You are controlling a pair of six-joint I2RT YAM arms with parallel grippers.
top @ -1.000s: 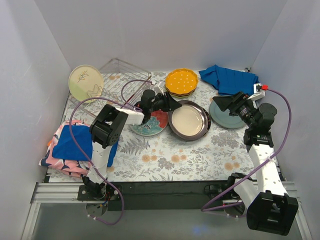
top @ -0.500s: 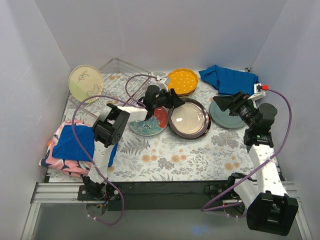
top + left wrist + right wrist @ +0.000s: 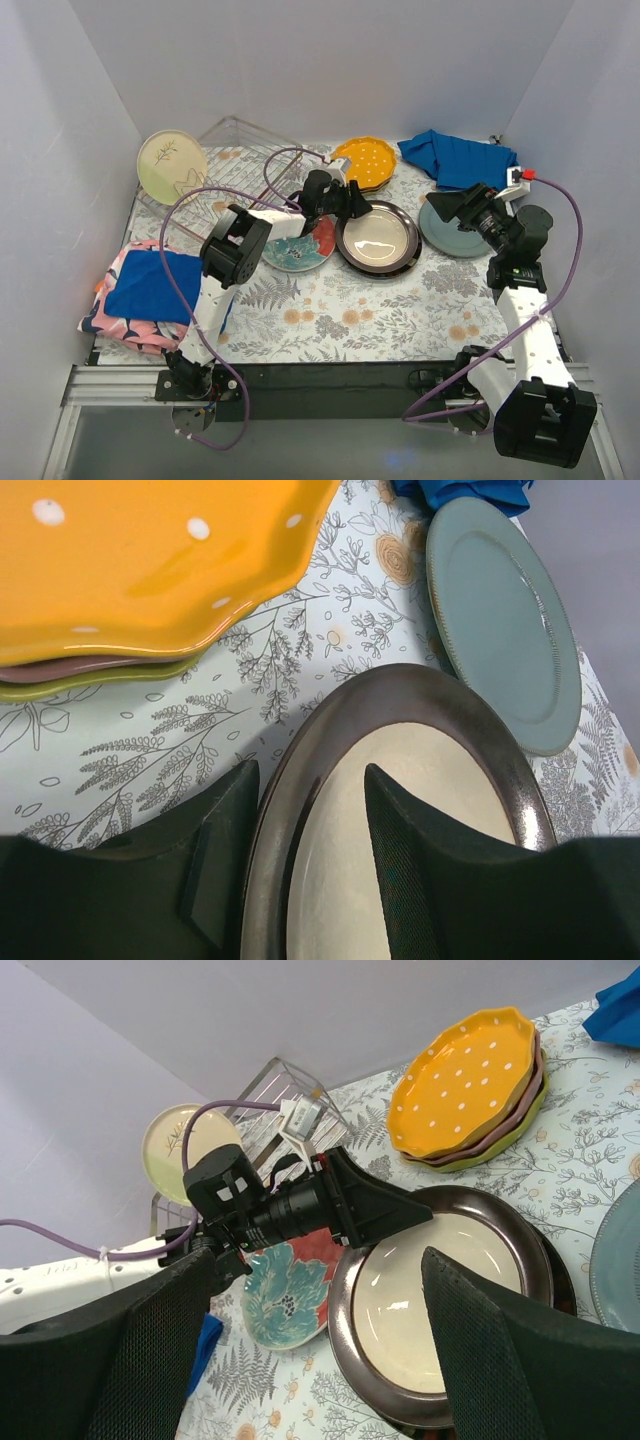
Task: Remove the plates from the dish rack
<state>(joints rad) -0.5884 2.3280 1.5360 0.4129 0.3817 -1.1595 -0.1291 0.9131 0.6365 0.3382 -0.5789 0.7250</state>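
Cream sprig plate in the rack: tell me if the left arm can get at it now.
Probably yes. The cream sprig plate leans at the dish rack's left end, nothing over it. The left claw, open astride the dark-rimmed plate's rim, must first pull back.

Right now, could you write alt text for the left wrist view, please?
The open left gripper straddles the rim of the dark-rimmed plate. Beyond it sit an orange dotted plate atop a stack and a grey-teal plate.
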